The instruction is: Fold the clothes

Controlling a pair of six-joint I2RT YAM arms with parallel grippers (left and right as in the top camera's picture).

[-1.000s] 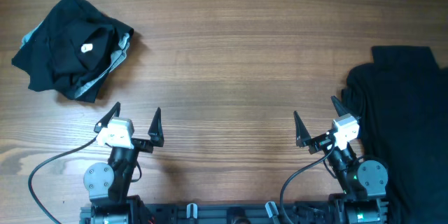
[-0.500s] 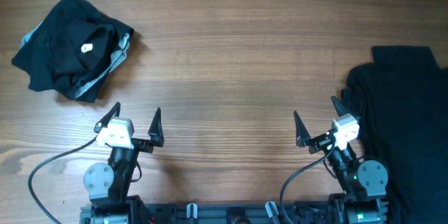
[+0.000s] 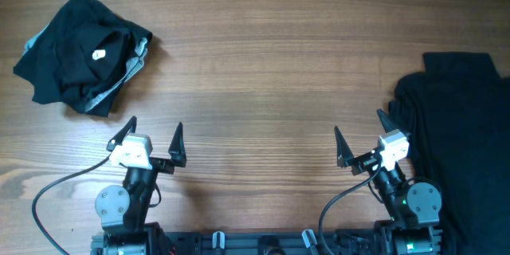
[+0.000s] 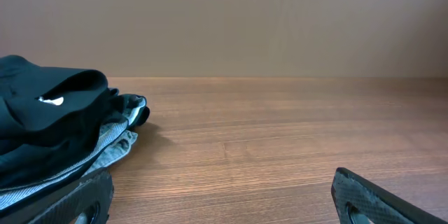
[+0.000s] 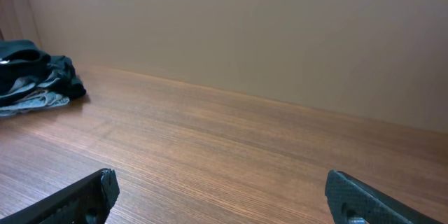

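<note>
Clothes lie unfolded: bundle far ahead of the left gripper, shirt beside the right gripper; both grippers gape wide, empty.

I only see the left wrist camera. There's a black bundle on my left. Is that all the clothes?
Observer: No. A big black shirt lies on the far right, beside the right gripper.
Operator: Is that gripper holding it?
Observer: No. It's open, with nothing between its fingers.
Operator: Is my bundle all in a heap?
Observer: Yes. Overhead shows the whole bundle: a crumpled heap, apart from the left gripper.
</note>
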